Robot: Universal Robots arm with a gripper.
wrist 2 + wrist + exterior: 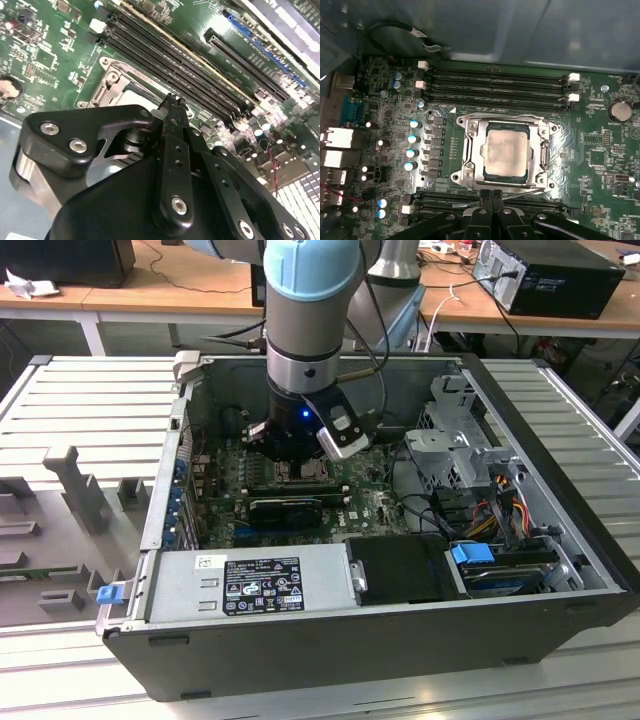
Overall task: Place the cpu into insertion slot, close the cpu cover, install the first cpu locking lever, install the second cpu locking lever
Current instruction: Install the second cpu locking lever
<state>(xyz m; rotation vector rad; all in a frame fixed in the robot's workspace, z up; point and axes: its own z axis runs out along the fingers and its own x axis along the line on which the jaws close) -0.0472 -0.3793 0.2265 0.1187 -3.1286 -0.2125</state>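
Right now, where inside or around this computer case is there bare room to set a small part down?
The ribbed metal table beside the case at the exterior view's left is bare beyond the grey tray. Inside, the hand sits at the cpu cover, with memory slots beyond: crowded.

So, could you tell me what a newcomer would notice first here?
Probably the robot arm reaching down into the open computer case. In the first wrist view, the silver cpu sits in its socket, framed by the cpu cover, with the gripper shut at the socket's edge.
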